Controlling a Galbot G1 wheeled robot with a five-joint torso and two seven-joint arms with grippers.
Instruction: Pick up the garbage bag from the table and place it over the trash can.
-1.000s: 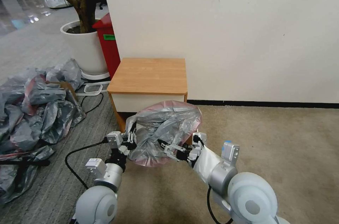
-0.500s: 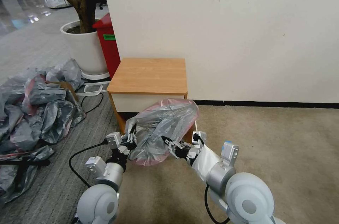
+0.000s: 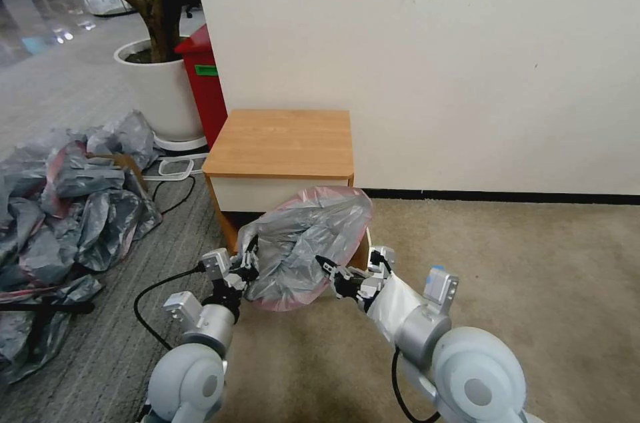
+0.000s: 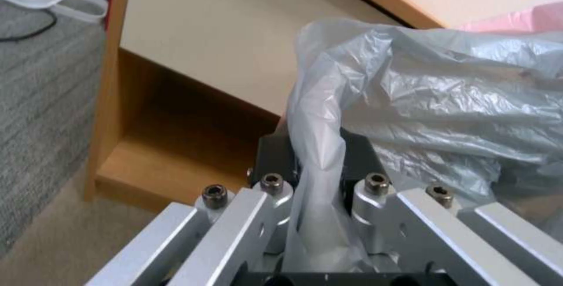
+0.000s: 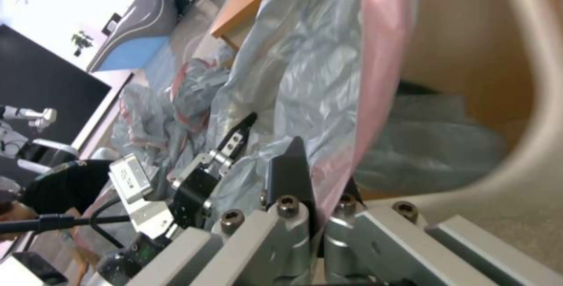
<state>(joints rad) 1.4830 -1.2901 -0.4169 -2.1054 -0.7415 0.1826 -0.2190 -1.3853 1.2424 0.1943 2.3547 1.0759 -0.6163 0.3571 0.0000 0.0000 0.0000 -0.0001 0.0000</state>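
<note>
While the light-wood table [image 3: 280, 143] stands against the white wall [image 3: 433, 63] with its top bare, the work goes on just in front of it, low over the beige carpet [image 3: 533, 276]. Off to the left, on the grey floor, lies a big heap of grey and pink bags [image 3: 60, 210], and farther back a white plant pot [image 3: 157, 93] and a red bin [image 3: 203, 83] stand beside the table.

Stretched between the two arms is the garbage bag [image 3: 303, 246], grey and crinkled with a pink rim, ballooning in front of the table's white drawer. It hangs off the floor, held at both sides, its mouth tilted toward the near right. Behind its right edge a sliver of the cream trash can [image 3: 369, 240] peeks out; from the right wrist the can's rounded rim [image 5: 528, 101] curves close by, with the pink rim draped just inside it and some grey plastic lying down in the can.

On the left side, the left gripper [image 3: 248, 264] is clamped on a twisted bunch of the bag [image 4: 319, 167], the plastic rising up between its fingers. On the right side, the right gripper [image 3: 333, 271] pinches the bag's pink edge [image 5: 328, 189] between its dark fingers, pressed together on the film.
</note>
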